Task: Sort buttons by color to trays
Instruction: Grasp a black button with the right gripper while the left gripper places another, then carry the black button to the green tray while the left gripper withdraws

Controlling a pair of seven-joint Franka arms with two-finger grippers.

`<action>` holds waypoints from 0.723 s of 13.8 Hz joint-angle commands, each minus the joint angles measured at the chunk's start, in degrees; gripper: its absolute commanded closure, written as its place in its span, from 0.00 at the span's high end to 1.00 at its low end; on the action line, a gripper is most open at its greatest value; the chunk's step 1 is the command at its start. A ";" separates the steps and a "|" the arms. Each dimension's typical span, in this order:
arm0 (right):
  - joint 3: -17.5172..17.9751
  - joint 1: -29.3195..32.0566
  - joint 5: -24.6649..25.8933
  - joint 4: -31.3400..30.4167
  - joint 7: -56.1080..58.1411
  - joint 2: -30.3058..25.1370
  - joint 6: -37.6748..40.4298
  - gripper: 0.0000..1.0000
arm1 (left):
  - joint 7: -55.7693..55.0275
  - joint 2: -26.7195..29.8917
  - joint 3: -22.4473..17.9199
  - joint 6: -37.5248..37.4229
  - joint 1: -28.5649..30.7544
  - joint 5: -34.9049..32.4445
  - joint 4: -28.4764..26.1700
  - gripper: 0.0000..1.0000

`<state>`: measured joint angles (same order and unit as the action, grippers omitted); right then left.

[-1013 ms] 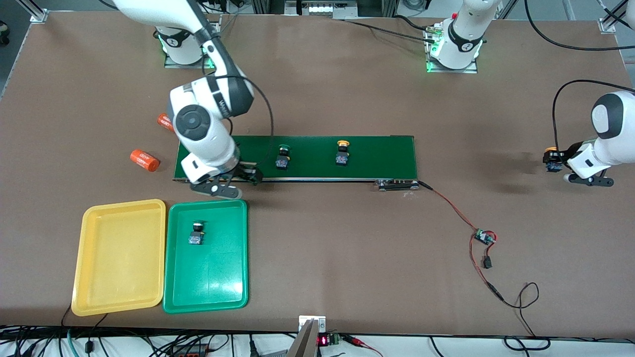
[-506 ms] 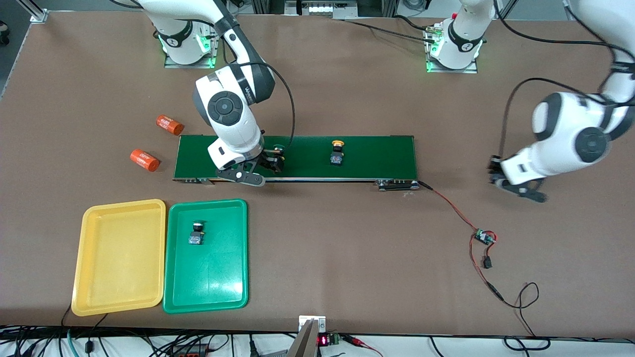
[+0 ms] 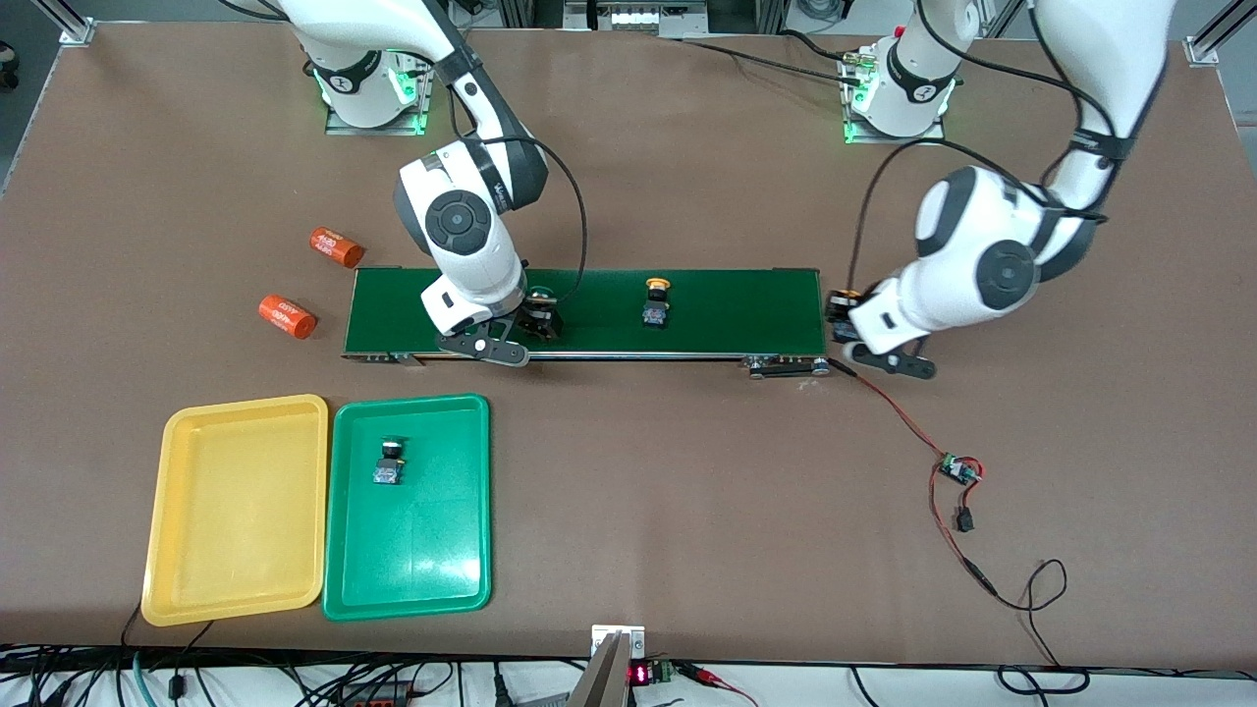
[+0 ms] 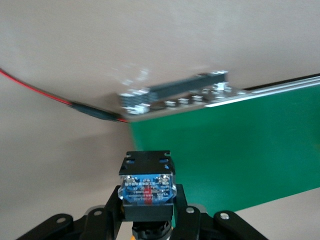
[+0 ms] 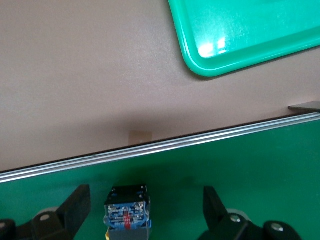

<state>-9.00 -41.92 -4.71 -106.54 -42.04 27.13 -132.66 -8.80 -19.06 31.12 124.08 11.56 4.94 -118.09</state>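
Observation:
A green-capped button (image 3: 391,462) lies in the green tray (image 3: 422,560). Beside it, the yellow tray (image 3: 236,530) holds nothing. A yellow-capped button (image 3: 656,302) rides on the dark-green belt (image 3: 737,304). My right gripper (image 3: 530,329) is low over the belt and open, with a green-capped button (image 3: 541,310) between its fingers (image 5: 75,207). The button's black and blue body (image 5: 127,207) stands apart from both. My left gripper (image 3: 847,324) is shut on an orange-capped button (image 4: 147,192) beside the belt's end (image 4: 175,97) toward the left arm's end of the table.
Two orange cylinders (image 3: 336,246) (image 3: 287,317) lie on the table by the belt's end toward the right arm. A red and black wire with a small board (image 3: 957,469) runs from the belt's other end. The green tray's corner (image 5: 240,35) shows near the belt's rail.
My left arm has swung in from the table's edge to the belt's end, carrying its button. My right gripper slid along the belt onto the green-capped button. The yellow-capped button drifted toward the right arm's end.

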 commanded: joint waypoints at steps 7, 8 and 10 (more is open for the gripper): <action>-0.41 -0.53 -0.92 -0.95 0.55 0.03 -0.15 0.78 | -11.33 -1.85 -1.50 8.18 -7.87 0.68 -1.00 0.01; -0.41 -0.53 -0.92 -1.65 0.65 -0.15 -0.06 0.74 | -11.33 -1.94 -1.59 9.33 -8.31 0.60 -1.35 0.03; -0.32 -0.62 -0.92 -2.27 0.65 -0.15 1.08 0.64 | -11.33 -2.55 -3.34 11.96 -9.71 0.51 -2.05 0.05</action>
<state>-9.03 -41.99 -4.71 -107.45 -42.00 27.53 -132.29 -19.86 -21.43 29.76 133.44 3.83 4.99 -119.21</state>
